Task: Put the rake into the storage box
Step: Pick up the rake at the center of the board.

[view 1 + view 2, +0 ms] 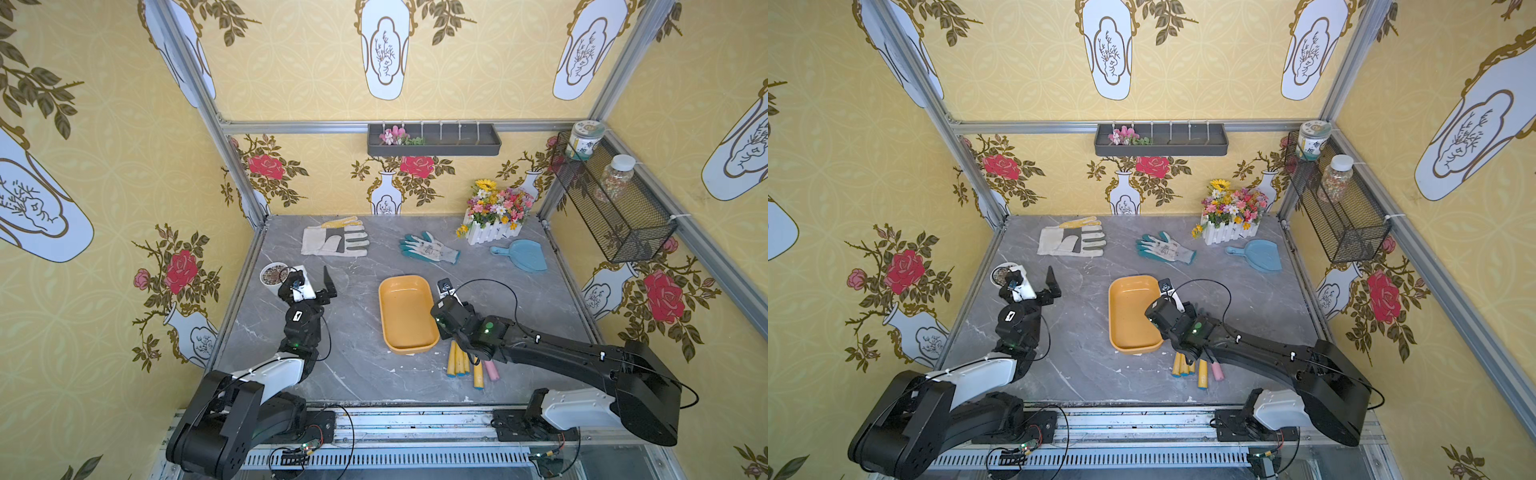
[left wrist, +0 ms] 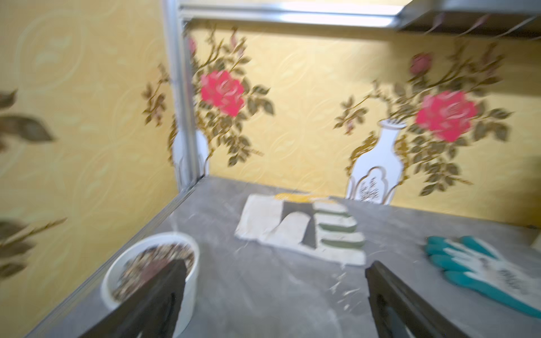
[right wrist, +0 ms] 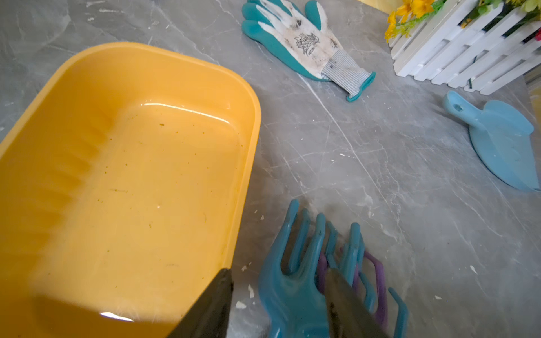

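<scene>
Right gripper [image 3: 279, 272]: you have it low, jaws drawn part-way in and astride the head of the teal rake [image 3: 289, 286]. A strip of worktop [image 3: 380, 175] shows between one finger and the rake, so no grip yet. The rake lies on the worktop over a purple rake [image 3: 380, 281], just beside the storage box [image 3: 131, 175], outside its rim. Left gripper [image 2: 273, 264]: jaws wide, holding nothing, near the white pot [image 2: 191, 289].

Two gloves toward twelve o'clock: one grey work glove [image 1: 334, 241], one teal glove [image 1: 430, 248]. One storage box [image 1: 405, 316], centre. Toward two: one dustpan [image 1: 525, 255], one flower box [image 1: 492, 232], two jars [image 1: 585, 139]. One pebble pot [image 1: 272, 274] at nine. Five tool handles [image 1: 457, 361] at five.
</scene>
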Robot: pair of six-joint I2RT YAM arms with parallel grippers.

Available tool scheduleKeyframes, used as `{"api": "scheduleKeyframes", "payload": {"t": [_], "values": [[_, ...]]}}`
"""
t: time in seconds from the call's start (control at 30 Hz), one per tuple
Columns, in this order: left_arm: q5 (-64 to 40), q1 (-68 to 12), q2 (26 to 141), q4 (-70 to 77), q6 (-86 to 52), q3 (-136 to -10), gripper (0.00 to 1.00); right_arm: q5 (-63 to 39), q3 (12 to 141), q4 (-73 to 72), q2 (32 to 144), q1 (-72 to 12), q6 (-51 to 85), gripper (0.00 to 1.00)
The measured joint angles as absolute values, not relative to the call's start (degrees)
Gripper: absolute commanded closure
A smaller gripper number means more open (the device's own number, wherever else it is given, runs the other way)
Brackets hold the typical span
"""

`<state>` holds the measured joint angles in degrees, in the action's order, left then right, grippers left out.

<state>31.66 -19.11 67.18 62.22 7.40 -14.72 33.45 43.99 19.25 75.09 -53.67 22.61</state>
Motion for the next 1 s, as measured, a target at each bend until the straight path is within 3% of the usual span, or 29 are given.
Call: {"api": "scheduleKeyframes", "payload": {"t": [0.17,0.37,0.57,0.77,1.0], "values": [[30.94,-25.23,69.1,55.48,4.51,-26.61,0.0,34.35,43.86,26.81,74.26,-55.18,28.69,0.63],[27.38,-32.67,79.15,42.3,-2.46,-42.46,0.0,30.92,41.21,31.07,72.29,-55.48,34.65,0.67],[26.48,-39.11,87.79,32.67,-10.57,-47.94,0.0,24.49,39.7,31.53,71.77,-55.2,36.05,0.68],[30.24,-46.3,92.73,29.69,-10.2,-51.13,0.0,19.2,39.33,31.2,75.31,-52.84,36.12,0.68],[35.77,-48.27,95.68,24.91,-12.25,-56.6,0.0,17.74,39.59,30.94,77.19,-51.68,35.9,0.71]]}}
